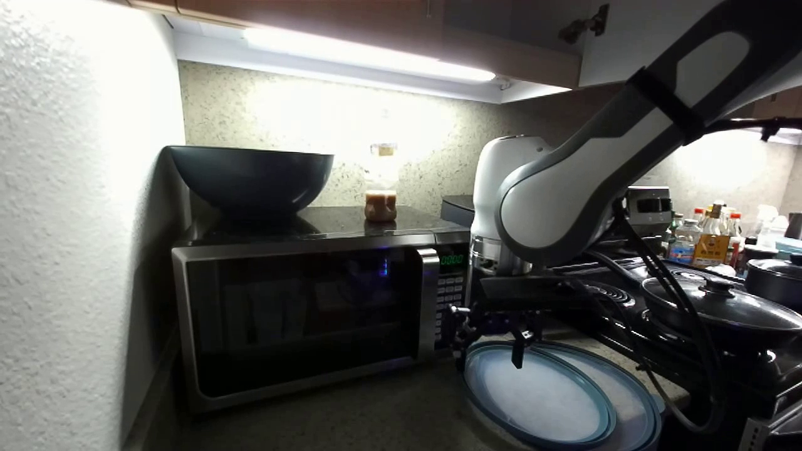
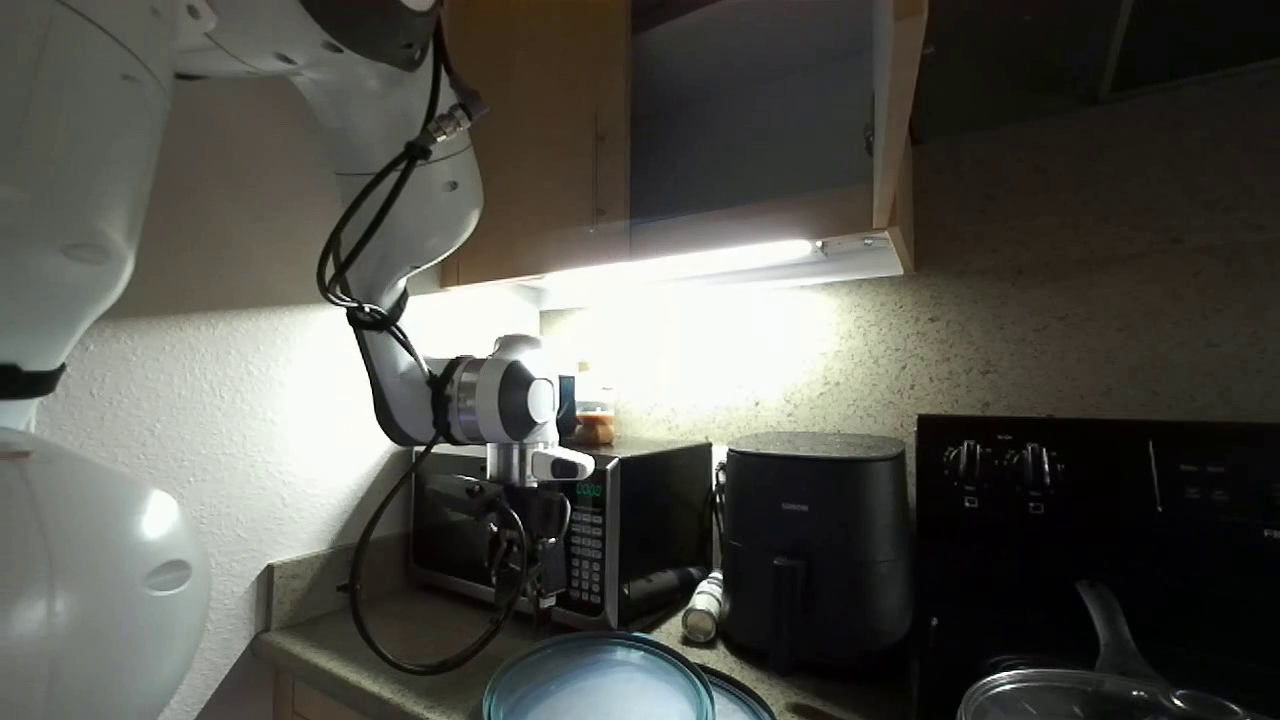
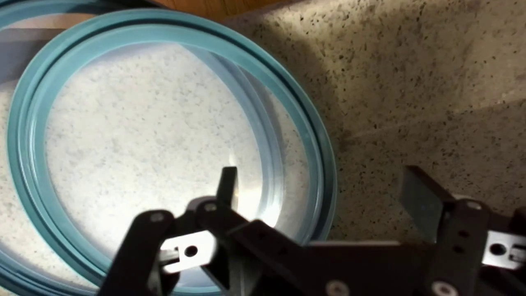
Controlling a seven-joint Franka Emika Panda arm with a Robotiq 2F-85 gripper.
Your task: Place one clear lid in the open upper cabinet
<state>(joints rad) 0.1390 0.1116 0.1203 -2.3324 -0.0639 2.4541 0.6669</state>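
Note:
A clear lid [image 1: 539, 394] with a blue-teal rim lies on top of another lid [image 1: 633, 394] at the counter's edge; it also shows in the other views [image 2: 600, 685] [image 3: 152, 127]. My gripper [image 1: 490, 357] points down over the near-microwave side of the top lid and is open and empty. In the wrist view its fingers [image 3: 322, 185] stand on either side of the lid's right rim, one over the clear centre and one over bare counter. I cannot tell how high the fingertips are above the lid. The brown upper cabinet [image 2: 750, 120] has its right door open, showing a grey interior; its underside shows too [image 1: 376, 28].
A microwave [image 1: 301, 319] stands beside the gripper, with a dark bowl [image 1: 250, 181] and a jar [image 1: 380, 207] on top. A black air fryer [image 2: 815, 540] stands behind, with a small bottle [image 2: 703, 608] lying on its side. A covered pan [image 1: 720, 307] is on the stove. The open cabinet door [image 2: 897, 110] juts outward.

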